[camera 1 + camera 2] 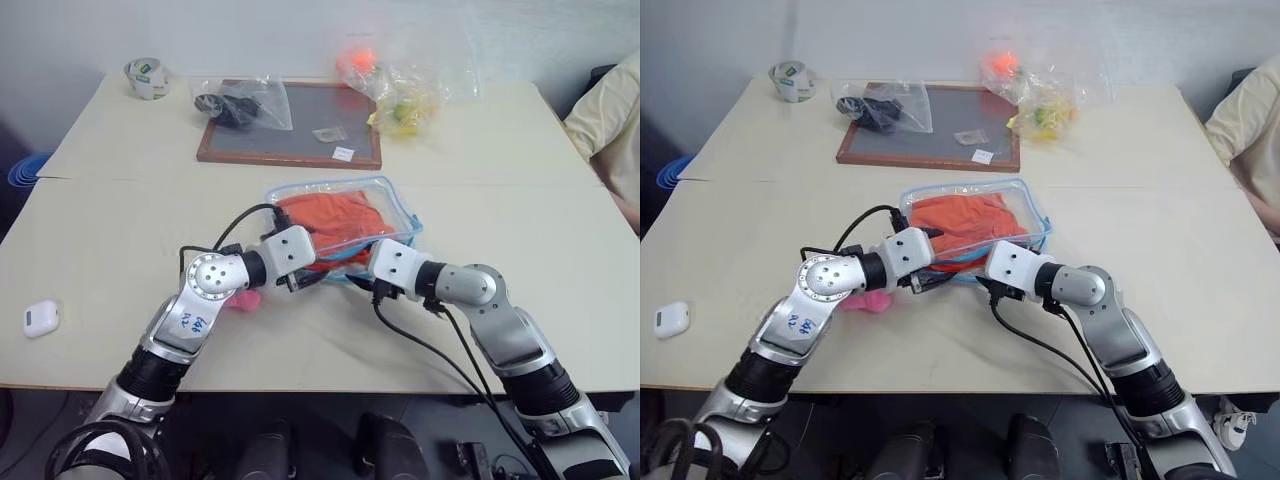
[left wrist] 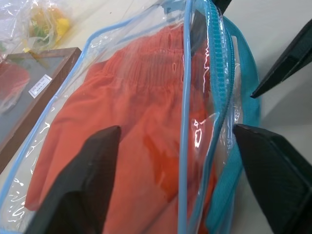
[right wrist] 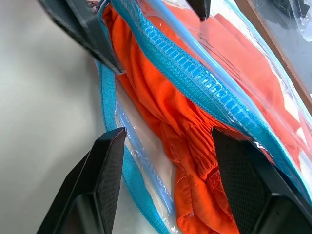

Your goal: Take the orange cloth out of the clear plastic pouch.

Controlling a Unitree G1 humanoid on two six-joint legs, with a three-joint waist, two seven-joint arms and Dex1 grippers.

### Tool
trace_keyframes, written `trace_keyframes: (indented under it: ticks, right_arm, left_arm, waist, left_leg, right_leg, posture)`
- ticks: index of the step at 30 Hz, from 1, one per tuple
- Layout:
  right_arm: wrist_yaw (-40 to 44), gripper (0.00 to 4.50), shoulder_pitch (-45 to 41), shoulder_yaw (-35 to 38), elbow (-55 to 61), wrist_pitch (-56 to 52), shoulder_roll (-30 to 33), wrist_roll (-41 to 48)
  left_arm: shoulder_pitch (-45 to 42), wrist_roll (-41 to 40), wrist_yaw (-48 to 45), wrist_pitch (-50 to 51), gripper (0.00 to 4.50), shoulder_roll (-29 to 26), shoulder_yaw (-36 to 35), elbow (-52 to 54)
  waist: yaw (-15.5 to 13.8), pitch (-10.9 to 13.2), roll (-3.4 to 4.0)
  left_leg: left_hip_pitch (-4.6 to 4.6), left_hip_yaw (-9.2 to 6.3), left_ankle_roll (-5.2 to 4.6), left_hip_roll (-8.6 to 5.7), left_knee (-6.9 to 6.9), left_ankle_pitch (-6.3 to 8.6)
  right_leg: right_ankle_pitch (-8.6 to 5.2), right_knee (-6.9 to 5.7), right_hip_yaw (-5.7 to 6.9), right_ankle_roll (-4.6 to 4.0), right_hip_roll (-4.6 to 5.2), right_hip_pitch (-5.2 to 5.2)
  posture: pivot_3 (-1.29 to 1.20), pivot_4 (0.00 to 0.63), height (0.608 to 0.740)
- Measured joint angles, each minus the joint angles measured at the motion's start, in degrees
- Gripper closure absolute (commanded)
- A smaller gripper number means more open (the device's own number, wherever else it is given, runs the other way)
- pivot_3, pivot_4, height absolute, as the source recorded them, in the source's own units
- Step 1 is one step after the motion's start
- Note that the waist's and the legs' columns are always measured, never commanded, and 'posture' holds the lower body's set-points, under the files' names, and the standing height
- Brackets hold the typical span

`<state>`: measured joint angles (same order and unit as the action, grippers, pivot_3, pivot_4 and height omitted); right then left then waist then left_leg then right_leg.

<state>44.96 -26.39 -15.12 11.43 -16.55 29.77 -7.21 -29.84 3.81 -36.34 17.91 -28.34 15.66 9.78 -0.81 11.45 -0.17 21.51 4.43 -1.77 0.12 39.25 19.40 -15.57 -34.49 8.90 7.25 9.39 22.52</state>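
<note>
both tools (image 1: 335,272) released, straddling the clear plastic pouch (image 1: 400,205) mouth; orange cloth (image 1: 335,218) inside

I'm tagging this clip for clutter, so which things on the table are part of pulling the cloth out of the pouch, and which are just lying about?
In the job:
orange cloth
clear plastic pouch
left gripper
right gripper

Lying about:
tape roll
framed board
bag of dark items
bag of yellow things
small white case
</note>
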Motion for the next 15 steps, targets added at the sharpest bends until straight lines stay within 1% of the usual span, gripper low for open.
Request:
trace_keyframes:
  ticks: [5, 9, 11, 14, 15]
  right_arm:
    - [-0.77, 1.64, -0.31, -0.31, -0.68, 0.73, -0.21, -0.23]
    - [-1.81, 1.64, -1.91, -1.91, -3.25, 3.97, -0.51, -2.52]
    - [-2.45, 1.64, -2.98, -2.97, -5.12, 6.04, -0.75, -4.01]
    - [-3.34, 1.06, -4.57, -3.62, -8.5, 7.76, -1.9, -5.15]
    - [-3.65, 0.72, -5.07, -3.74, -9.62, 8.13, -2.38, -5.39]
  left_arm:
    - [-0.3, 0.04, 0.02, -0.3, 3.1, 0.26, -1.38, 0.57]
    - [-0.23, -0.14, -0.02, 1.58, 4.34, 0.32, -2.39, 2.11]
    - [-0.22, -0.25, 0.06, 3.54, 4.34, 0.55, -2.99, 3.59]
    - [-0.08, -0.57, 0.07, 6.06, 4.38, 0.56, -4.03, 5.93]
    - [0.09, -0.61, 0.05, 6.46, 4.38, 0.54, -4.11, 6.55]
  waist:
    - [0.05, 0.0, 0.0]
    - [0.17, 0.0, 0.0]
    - [0.3, 0.0, 0.0]
    - [0.4, 0.0, 0.0]
    - [0.47, 0.0, 0.0]
  left_leg:
    - [0.0, 0.0, 0.0, 0.01, 0.0, 0.0]
    - [0.0, 0.0, 0.0, 0.0, 0.0, 0.0]
    - [0.0, -0.01, 0.0, 0.01, 0.0, 0.0]
    - [0.0, -0.01, 0.0, 0.01, 0.0, 0.0]
    - [0.0, -0.02, 0.0, 0.01, 0.0, 0.0]
  right_leg:
    - [0.0, 0.0, 0.0, 0.0, 0.0, 0.0]
    - [0.0, 0.0, 0.0, 0.0, 0.0, 0.0]
    - [0.0, -0.01, 0.01, 0.0, 0.0, 0.0]
    - [0.0, -0.01, 0.01, 0.0, 0.0, 0.0]
    - [0.0, 0.0, 0.01, 0.0, 0.0, -0.01]
  posture:
    - [0.0, 0.15, 0.74]
    - [0.0, 0.15, 0.74]
    - [0.0, 0.15, 0.74]
    - [0.0, 0.15, 0.74]
    - [0.0, 0.15, 0.74]
